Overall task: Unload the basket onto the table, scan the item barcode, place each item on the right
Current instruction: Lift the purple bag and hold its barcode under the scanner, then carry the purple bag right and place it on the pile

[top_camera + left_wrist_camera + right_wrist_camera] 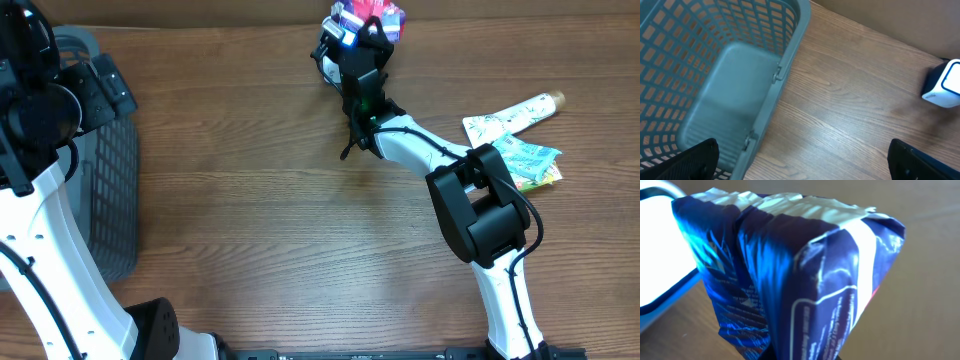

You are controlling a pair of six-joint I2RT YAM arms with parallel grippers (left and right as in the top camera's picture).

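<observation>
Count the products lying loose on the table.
2: a white tube on the right side, a green packet next to it. Something yellow peeks from under the packet, possibly a third.

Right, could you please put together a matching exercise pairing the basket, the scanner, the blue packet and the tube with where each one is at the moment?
Things:
1. plastic basket
2. barcode scanner
3. blue foil packet
4. white tube

Places or states:
A. held in the shut right gripper
B. lying beside a green packet at the right
C. standing on the left side of the table
D. glowing blue at the table's far edge

Pairs: 1-C, 2-D, 3-A, 4-B.
</observation>
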